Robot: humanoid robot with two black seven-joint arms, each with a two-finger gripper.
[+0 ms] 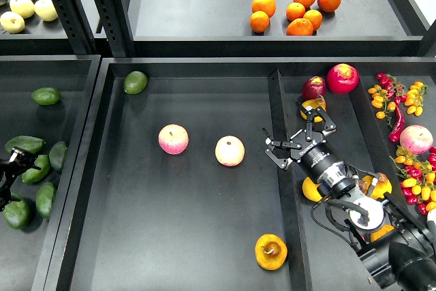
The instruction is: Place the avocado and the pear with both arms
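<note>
The right end effector (294,142), fingers apart and empty, hovers well behind the squat yellow-orange pear (271,251); reaching back risks clipping the divider. Left end effector is open.

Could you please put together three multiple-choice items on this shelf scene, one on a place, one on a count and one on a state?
1. Where does the pear lie?
A. near the front edge of the middle tray
B. on the upper shelf among the oranges
C. in the left tray with the avocados

2. How many pink-yellow apples lie in the middle tray?
A. one
B. two
C. four

3. How do the fingers of the right gripper stand?
A. shut on an apple
B. shut on the pear
C. spread open, holding nothing

Answers:
1 A, the pear sits alone low in the middle tray.
2 B, one apple and another apple lie side by side, apart.
3 C, the fingers are parted above the tray divider with nothing between them.
</note>
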